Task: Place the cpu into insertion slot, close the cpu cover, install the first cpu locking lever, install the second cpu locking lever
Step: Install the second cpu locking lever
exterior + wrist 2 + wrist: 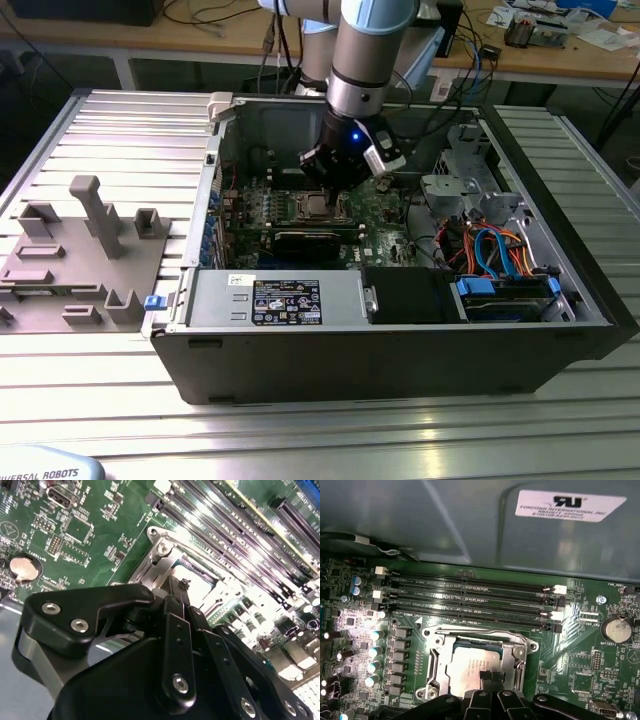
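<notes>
The cpu (465, 666), with its silvery-grey top, lies in the insertion slot (322, 207) on the green board. The cpu cover (436, 642), a thin metal frame, lies flat around it, and the chip shows through the window. In the second wrist view the cpu (200, 586) and the cover (162, 555) sit just beyond the fingertips. My gripper (490, 676) hangs directly over the socket, its black fingers drawn together with their tips at the chip's near edge. In the exterior view the gripper (332, 183) is low inside the open computer case. Whether the tips touch the metal I cannot tell.
Long black memory slots (470, 597) run beside the socket, and a coin battery (615, 628) is off to one side. The case wall (445, 520) rises behind them. A power supply (290, 300), a drive cage with cables (500, 270) and a grey fixture (90, 250) surround the board.
</notes>
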`<state>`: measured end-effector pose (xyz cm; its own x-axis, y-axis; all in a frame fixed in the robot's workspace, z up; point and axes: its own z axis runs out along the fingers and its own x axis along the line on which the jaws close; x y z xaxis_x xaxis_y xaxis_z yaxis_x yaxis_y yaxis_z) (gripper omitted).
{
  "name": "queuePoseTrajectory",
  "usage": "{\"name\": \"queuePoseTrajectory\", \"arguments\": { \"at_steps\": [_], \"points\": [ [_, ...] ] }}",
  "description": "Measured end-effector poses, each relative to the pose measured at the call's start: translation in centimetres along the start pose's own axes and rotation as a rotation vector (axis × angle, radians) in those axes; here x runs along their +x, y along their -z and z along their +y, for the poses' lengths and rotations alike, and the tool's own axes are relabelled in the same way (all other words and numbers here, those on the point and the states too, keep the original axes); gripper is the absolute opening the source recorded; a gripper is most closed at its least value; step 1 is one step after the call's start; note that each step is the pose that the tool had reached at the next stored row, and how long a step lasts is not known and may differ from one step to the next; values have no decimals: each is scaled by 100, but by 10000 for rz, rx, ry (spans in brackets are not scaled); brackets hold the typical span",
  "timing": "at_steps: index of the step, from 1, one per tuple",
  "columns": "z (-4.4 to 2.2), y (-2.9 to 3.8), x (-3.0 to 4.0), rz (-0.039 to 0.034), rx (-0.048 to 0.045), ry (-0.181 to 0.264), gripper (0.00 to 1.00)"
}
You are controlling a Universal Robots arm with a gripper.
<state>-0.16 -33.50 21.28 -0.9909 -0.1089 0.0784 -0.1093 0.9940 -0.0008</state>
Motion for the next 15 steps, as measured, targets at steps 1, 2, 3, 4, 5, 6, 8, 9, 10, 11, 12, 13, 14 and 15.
{"name": "queuePoseTrajectory", "arguments": {
  "at_steps": [1, 2, 3, 4, 5, 6, 8, 9, 10, 11, 12, 13, 14, 15],
  "points": [
    [6, 13, 0, 3, 17, 0, 11],
    [6, 34, 1, 1, 17, 1, 11],
    [6, 52, 3, 2, 19, 0, 11],
    [6, 74, 5, 2, 18, -1, 11],
    [6, 102, 7, 2, 19, -1, 11],
    [6, 125, 9, 1, 18, -1, 11],
    [6, 188, 14, 1, 18, -1, 11],
    [6, 198, 15, 2, 20, -1, 11],
    [7, 198, 15, 0, 16, -2, 11],
    [7, 199, 15, 2, 17, -1, 11],
    [6, 200, 15, 2, 18, -1, 11],
    [6, 201, 15, 1, 18, -1, 11],
    [6, 201, 15, 1, 18, -1, 11],
    [6, 202, 15, 2, 18, -1, 11]
  ]
}}
